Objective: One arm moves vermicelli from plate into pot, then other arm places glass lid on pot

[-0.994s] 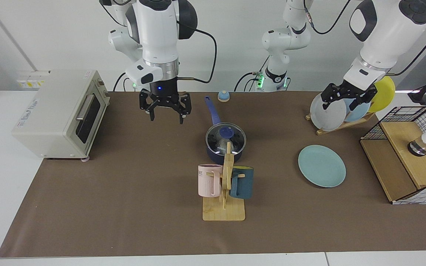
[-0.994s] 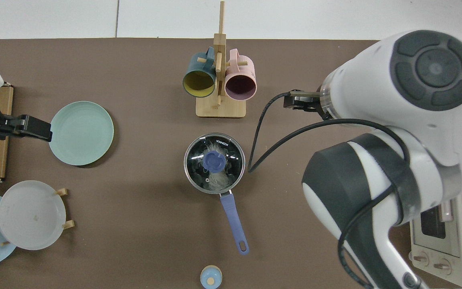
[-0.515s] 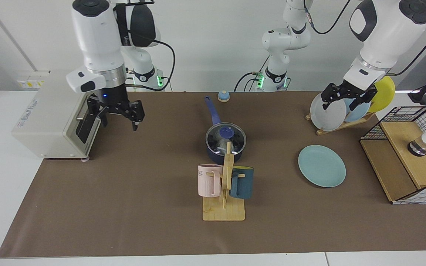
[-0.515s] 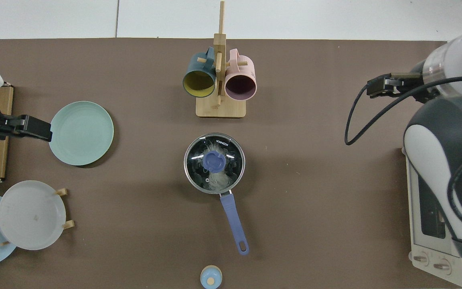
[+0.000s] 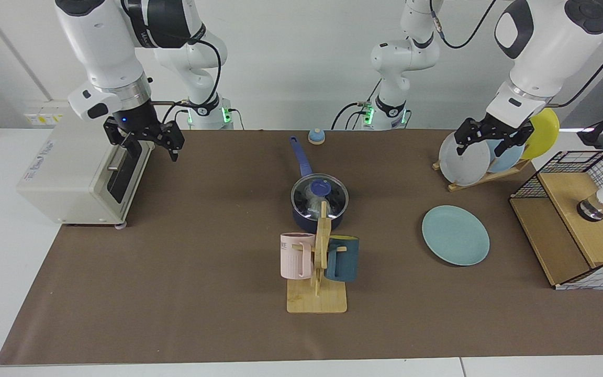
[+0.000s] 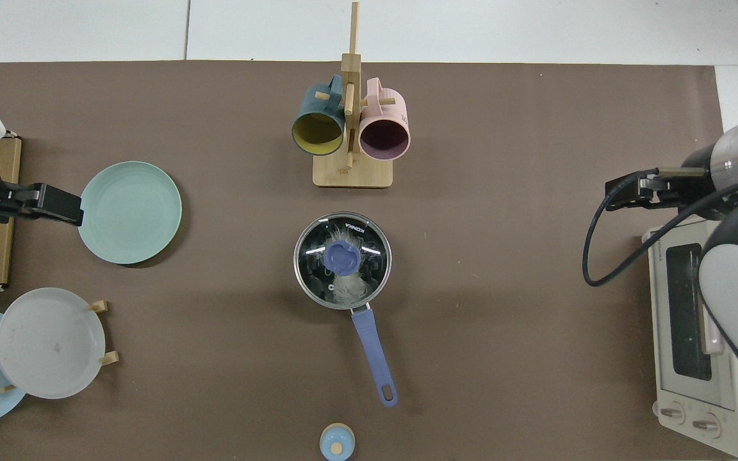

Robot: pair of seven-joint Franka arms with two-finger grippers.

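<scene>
Glass lid (image 6: 342,258) covers pot (image 5: 312,219) holding vermicelli (image 6: 347,285).

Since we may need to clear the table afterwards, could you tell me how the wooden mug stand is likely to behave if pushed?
The mug stand would probably tip rather than slide: its post is tall and thin over a small flat base. The pink mug and dark teal mug hang on pegs high up, so they likely make it top-heavy, and may swing or slip off.

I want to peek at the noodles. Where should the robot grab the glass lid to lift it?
Probably by the blue knob in the middle of the glass lid, coming straight down from above. It sticks up alone, while the lid's rim sits flush on the pot.
</scene>
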